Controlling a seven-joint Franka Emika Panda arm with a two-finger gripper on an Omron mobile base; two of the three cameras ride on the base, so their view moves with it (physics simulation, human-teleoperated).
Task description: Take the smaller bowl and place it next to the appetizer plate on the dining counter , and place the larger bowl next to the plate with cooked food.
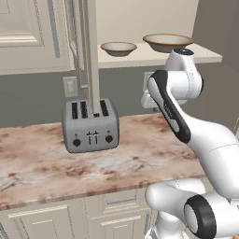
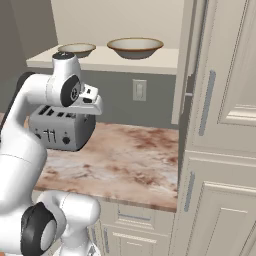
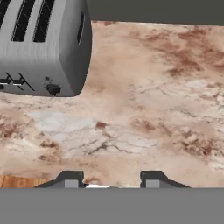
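**kitchenbot_fan:** Bowls first, biggest to smallest: the larger shallow cream bowl with the brown-gold rim [image 1: 168, 42] and its narrower twin, the smaller bowl [image 1: 118, 47], both sit upright on the pale cream shelf [image 1: 205, 56] above the worktop, near each other but apart. Both mouths face straight up, and being round they have no long axis to speak of. So I'd say nothing's done yet: neither bowl is picked up, and no plates show anywhere.

**panda_watcher:** Agreed, basically the whole job is left. The white arm [image 1: 205, 135] is raised over the beige and reddish-brown marbled worktop [image 1: 140, 158], hand pointing down at bare stone beside the grey metal four-slot toaster [image 1: 90, 126]. The gripper [image 3: 109, 180] has its two dark tips apart with nothing between them, so spread and empty. It still needs to reach up to that shelf, I reckon, smaller bowl first.
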